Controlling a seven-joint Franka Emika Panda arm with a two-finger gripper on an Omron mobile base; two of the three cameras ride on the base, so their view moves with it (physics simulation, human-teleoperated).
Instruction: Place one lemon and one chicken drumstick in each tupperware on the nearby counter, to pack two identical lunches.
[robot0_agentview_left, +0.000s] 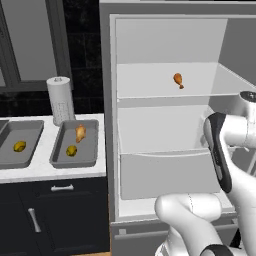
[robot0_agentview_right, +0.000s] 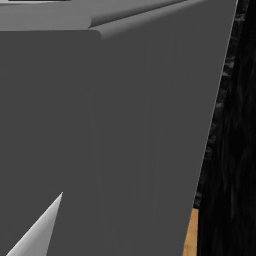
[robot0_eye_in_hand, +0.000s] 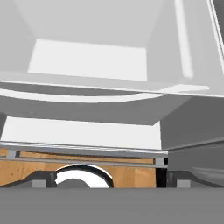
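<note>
The claw (robot0_eye_in_hand: 109, 180) stands spread wide with nothing between its tips; directly ahead of it are bare fridge shelves (robot0_eye_in_hand: 87, 59); the loose chicken drumstick (robot0_agentview_left: 178, 80) lies on a higher shelf, above where the claw points. Far off to its left, on the counter (robot0_agentview_left: 45, 167), the nearer tupperware (robot0_agentview_left: 87, 150) holds a lemon (robot0_agentview_left: 71, 150) and a drumstick (robot0_agentview_left: 80, 132); the farther tupperware (robot0_agentview_left: 32, 132) holds one lemon (robot0_agentview_left: 19, 146). Risks: rising, the claw may clip a shelf lip; a pinch on the tapering bone end may slip; dropping into the nearer tray would unbalance the lunches.
</note>
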